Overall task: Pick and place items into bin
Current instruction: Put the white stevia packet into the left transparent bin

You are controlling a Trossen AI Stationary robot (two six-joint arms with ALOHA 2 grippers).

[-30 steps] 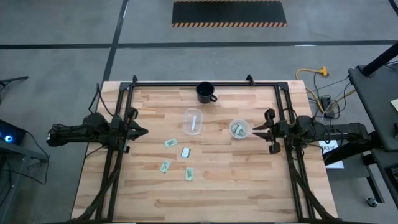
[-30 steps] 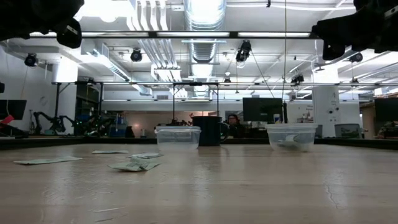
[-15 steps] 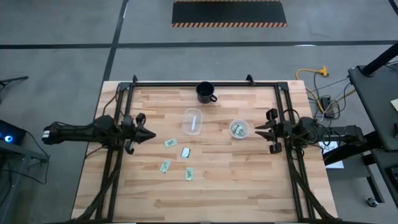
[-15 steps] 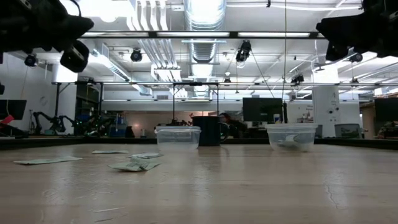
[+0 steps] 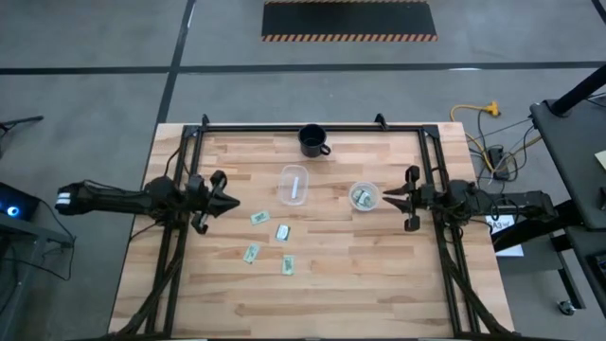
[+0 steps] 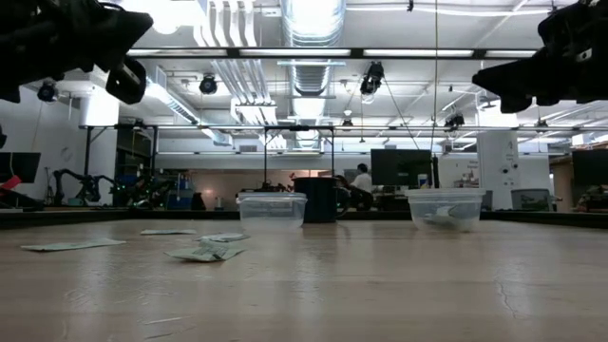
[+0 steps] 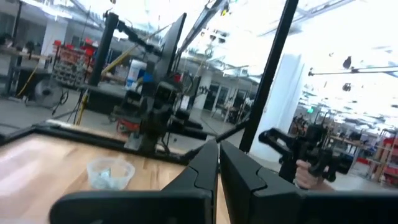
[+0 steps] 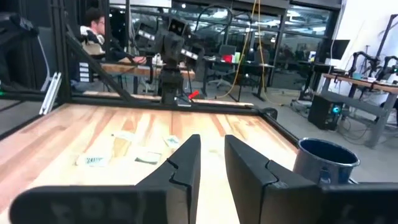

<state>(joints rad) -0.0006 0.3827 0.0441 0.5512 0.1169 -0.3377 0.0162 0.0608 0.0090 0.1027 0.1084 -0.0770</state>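
Packets: four pale green and white packets [image 5: 258,217] lie loose on the counter [image 5: 341,284] near its middle, apart from one another; more sit inside the round clear cup [image 5: 365,196], and one pale piece lies in the square clear tub [image 5: 294,184].
Left arm: left gripper [image 5: 225,200] hangs above the counter's left part, beside the loose packets, its jaws closed on nothing.
Right arm: right gripper [image 5: 390,198] hangs just beside the round cup, jaws close together with a narrow gap showing in its wrist view, nothing between them.
Other things: a dark mug [image 5: 312,140] stands near the far edge.
Risk, grasp: closed jaws lowered onto a flat packet would likely push or crumple it instead of lifting it.
Risk, slip: thin packets lying flat on wood could slide away under a shallow pinch.
Risk, cup: a sideways move by the right arm could knock the light cup over and spill it.
Risk, arms: both reaching for the middle could collide.
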